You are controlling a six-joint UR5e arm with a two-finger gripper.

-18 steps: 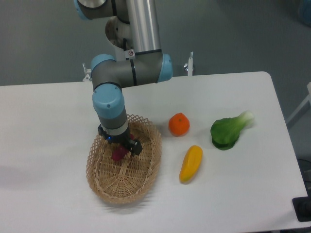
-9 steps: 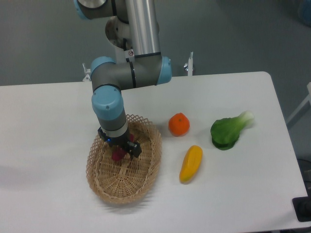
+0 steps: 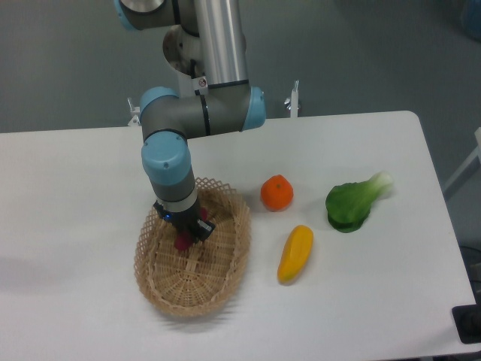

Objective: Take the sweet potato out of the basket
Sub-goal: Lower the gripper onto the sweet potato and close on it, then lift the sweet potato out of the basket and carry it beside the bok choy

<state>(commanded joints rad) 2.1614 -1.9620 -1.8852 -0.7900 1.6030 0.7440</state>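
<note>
Grasping step. The gripper (image 3: 186, 230) sits low inside the basket (image 3: 225, 271), its jaws over the sweet potato (image 3: 181, 241), near the basket's middle; whether they are clamped cannot be told. Next: confirm grip, lift straight up.

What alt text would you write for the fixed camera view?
A robot arm's claw reaches into a wicker basket over a magenta sweet potato, mostly hidden beneath it. On the white table to the right lie an orange, a yellow fruit and bok choy.

woven wicker basket (image 3: 218, 289) – rough, matt white table (image 3: 75, 195), smooth
</note>
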